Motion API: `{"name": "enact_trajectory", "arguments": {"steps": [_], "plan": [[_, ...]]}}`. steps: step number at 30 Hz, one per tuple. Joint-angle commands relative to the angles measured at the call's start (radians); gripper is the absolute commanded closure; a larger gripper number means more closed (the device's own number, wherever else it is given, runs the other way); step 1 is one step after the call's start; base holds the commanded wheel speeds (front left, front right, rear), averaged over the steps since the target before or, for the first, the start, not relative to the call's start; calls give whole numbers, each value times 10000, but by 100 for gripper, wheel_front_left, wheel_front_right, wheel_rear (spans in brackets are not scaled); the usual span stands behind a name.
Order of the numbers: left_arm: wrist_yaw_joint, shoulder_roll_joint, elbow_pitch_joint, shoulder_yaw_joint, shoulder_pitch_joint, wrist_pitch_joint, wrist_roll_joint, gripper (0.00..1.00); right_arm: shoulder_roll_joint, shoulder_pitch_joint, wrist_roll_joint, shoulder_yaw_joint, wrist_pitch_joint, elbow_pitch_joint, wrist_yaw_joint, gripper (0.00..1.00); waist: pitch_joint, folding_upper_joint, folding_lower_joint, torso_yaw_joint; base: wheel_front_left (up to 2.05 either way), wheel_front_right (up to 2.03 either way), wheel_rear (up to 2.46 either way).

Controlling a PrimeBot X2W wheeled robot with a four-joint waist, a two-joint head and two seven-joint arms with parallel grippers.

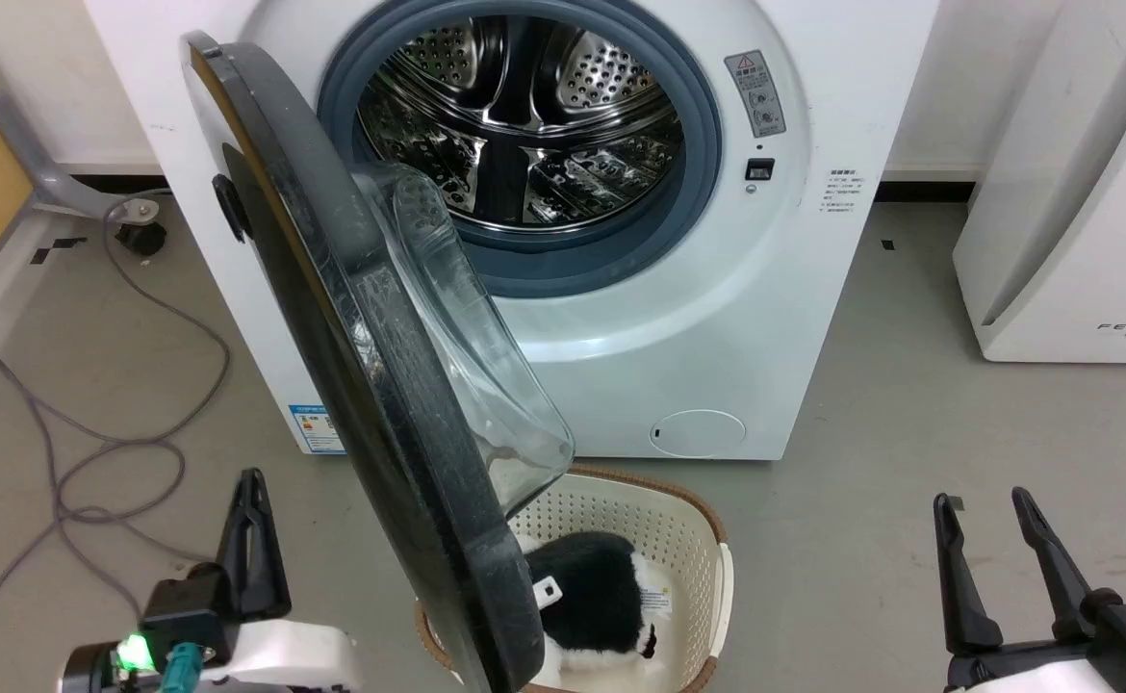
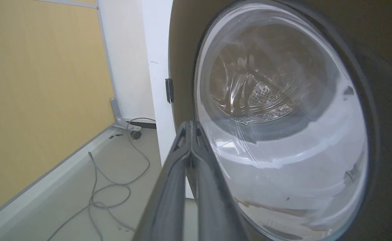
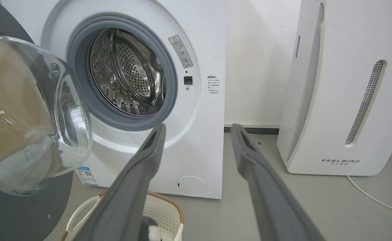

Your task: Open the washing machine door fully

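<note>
Washing machine door (image 1: 351, 385) is hanging half-open at frame centre-left, prob. heavy, stiff, w/ slick fragile glass, so pushing its rim is looking safest; L gripper (image 1: 253, 491) clenched empty, R gripper (image 1: 982, 500) spread.

Left fingers (image 2: 172, 187) seemingly together, right fingers (image 3: 142, 174) apart

My head camera looks down on the washing machine (image 1: 717, 318); left wrist sits near the door (image 2: 283, 150); right wrist faces the same drum (image 3: 129, 73).
</note>
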Motion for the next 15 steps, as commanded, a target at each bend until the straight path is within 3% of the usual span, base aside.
{"name": "enact_trajectory", "arguments": {"steps": [1,9,15], "plan": [[5,14,-102,74,8,-53,-4,100,51,199,56,-13,-43,-56,50,0,-13,0,0,22,0,0,0],[-101,85,-1825,306,-554,-53,233,100,52,326,124,-75,-43,-238,50,0,-51,0,0,214,0,0,0],[-316,103,-3900,-294,-824,-53,603,100,52,369,204,-27,-43,-303,50,0,-70,0,0,308,0,0,0]]}}
